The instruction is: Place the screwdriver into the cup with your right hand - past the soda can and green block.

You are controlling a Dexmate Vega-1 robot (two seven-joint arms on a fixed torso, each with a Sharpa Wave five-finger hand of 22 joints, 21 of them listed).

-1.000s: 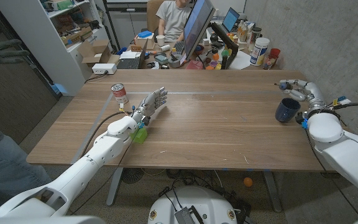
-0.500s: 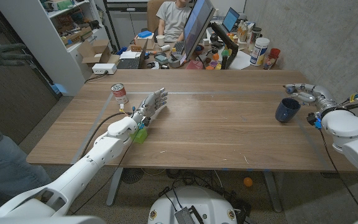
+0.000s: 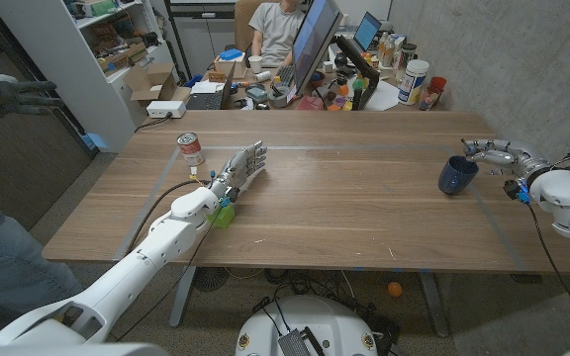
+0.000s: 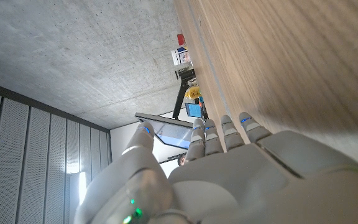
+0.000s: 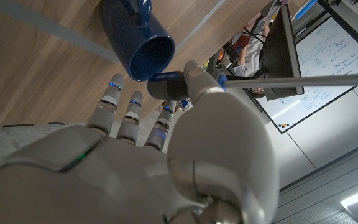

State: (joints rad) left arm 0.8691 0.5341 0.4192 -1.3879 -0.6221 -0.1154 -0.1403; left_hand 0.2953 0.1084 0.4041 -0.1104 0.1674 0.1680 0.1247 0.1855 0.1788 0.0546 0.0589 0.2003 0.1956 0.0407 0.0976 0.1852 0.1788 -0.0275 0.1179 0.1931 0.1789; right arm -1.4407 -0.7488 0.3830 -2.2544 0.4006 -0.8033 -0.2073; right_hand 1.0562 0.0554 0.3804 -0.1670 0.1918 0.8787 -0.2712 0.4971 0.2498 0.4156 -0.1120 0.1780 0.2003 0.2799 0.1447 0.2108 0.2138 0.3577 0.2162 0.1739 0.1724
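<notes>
Where the head view shows only the white right hand (image 3: 498, 155) just beside the dark blue ceramic cup (image 3: 455, 175) near the wooden table's (image 3: 364, 218) right edge, the right wrist view shows it pinching a screwdriver with a dark handle and slim metal shaft (image 5: 229, 83) between thumb and fingers, apparently close by the cup's mouth. Red-and-white soda can (image 3: 192, 149): upright, far left. Small green block (image 3: 225, 213): against the left arm, whose left hand (image 3: 239, 168) holds nothing, fingers extended and slightly apart.
</notes>
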